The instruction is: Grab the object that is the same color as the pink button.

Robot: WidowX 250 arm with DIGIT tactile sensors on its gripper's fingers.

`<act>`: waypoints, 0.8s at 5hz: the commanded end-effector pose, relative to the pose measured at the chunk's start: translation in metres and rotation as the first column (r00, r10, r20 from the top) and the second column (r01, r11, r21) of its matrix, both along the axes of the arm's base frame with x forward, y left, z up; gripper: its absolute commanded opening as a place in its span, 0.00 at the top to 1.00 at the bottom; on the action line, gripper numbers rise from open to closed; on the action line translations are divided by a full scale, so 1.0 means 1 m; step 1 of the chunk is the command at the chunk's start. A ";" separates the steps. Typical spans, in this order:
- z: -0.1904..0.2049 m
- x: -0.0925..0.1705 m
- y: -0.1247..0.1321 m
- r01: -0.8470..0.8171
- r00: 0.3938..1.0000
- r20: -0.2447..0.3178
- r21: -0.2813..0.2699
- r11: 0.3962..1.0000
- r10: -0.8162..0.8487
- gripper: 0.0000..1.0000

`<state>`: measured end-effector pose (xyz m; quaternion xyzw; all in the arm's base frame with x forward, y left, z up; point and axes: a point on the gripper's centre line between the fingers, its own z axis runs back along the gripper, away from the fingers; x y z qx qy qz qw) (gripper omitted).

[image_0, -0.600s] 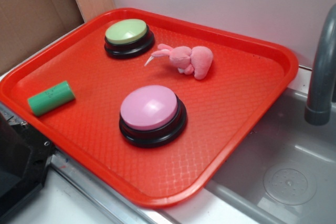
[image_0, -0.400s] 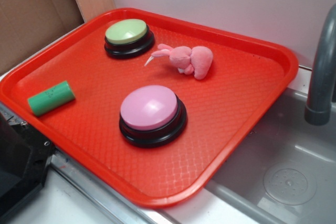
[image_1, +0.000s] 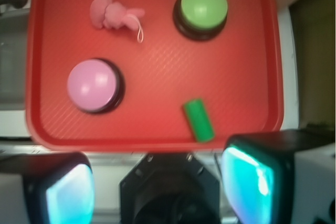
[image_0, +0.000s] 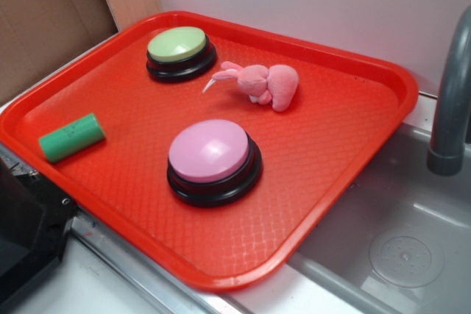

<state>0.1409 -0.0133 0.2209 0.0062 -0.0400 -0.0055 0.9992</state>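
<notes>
A red plastic tray (image_0: 353, 145) with a fine diamond-textured floor holds four things, and none of them carries any readable writing, brand or label. The pink plush bunny (image_0: 263, 83) lies on its side near the far rim of the tray, its long ears pointing toward the green-topped button (image_0: 179, 51), with a thin pale string trailing from the ear end onto the tray floor; in the wrist view the bunny (image_1: 113, 14) sits in the upper left part of the tray, the string curling down beside it. The pink button (image_0: 212, 158), a pale pink dome on a black base, stands nearer the front of the tray and well apart from the bunny. A green cylinder (image_0: 71, 137) lies on its side near the tray's left rim; faint embossed marks on its side are too small to read. Beside the tray a grey sink basin (image_0: 397, 248) shows a round drain, and a grey faucet pipe (image_0: 449, 108) rises at the right edge. The gripper (image_1: 157, 187) hangs high above the near edge of the tray, its jaws spread wide apart and holding nothing, touching none of the objects.
</notes>
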 end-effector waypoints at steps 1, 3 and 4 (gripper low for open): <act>-0.014 0.065 -0.006 0.219 0.969 0.097 0.107 0.970 -0.229 0.00; -0.062 0.124 -0.024 0.446 0.876 0.137 0.128 0.886 -0.462 0.00; -0.090 0.150 -0.039 0.547 0.821 0.162 0.052 0.835 -0.548 0.00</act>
